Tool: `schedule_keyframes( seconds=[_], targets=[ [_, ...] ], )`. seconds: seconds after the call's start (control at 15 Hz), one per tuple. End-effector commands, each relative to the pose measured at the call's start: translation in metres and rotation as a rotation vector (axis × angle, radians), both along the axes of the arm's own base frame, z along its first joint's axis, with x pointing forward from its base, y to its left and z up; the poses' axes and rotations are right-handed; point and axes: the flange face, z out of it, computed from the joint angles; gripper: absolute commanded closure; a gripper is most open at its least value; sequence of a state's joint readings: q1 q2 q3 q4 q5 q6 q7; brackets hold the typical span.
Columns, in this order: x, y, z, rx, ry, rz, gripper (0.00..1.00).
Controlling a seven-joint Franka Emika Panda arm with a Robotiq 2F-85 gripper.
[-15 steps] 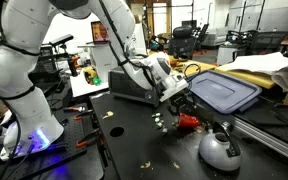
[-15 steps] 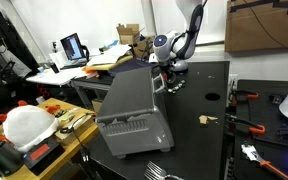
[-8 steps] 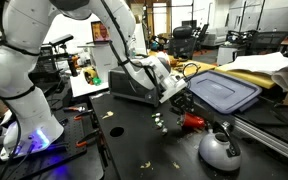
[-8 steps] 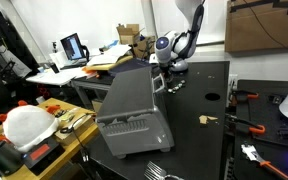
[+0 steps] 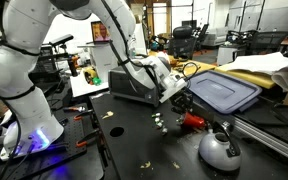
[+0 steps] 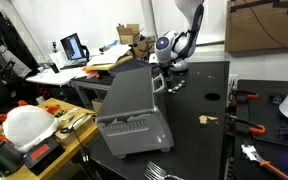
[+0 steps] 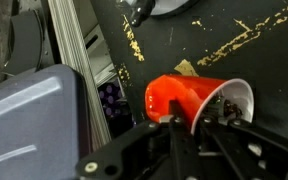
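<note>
1. Grasping step, by my reading: my gripper [image 7: 189,125] is pinched on the side wall of the red cup [image 7: 184,95], which lies tipped over right at my fingertips on the black table [image 7: 234,40].
2. It's smooth plastic, white inside, round and tapered.
3. The next move calls for a gentle, level lift, because the thin wall may buckle. A blue-grey moulded lid [image 7: 29,120] sits just beside me.
</note>
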State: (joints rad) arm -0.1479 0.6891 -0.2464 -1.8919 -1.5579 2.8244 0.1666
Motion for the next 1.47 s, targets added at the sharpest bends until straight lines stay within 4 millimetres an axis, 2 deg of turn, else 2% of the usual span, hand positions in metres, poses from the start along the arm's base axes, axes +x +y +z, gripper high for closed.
schedule_keyframes(
  seconds=[0.0, 0.53, 0.93, 1.2, 1.4],
  targets=[
    [-0.004, 0.002, 0.008, 0.005, -0.019, -0.008, 0.99],
    [-0.015, -0.006, 0.019, 0.022, 0.022, -0.053, 0.99],
    [-0.022, -0.011, 0.028, 0.083, 0.152, -0.05, 0.99],
    [-0.02, -0.014, 0.043, 0.124, 0.276, -0.074, 0.99],
    [-0.013, -0.016, 0.061, 0.145, 0.349, -0.094, 0.99]
  ],
)
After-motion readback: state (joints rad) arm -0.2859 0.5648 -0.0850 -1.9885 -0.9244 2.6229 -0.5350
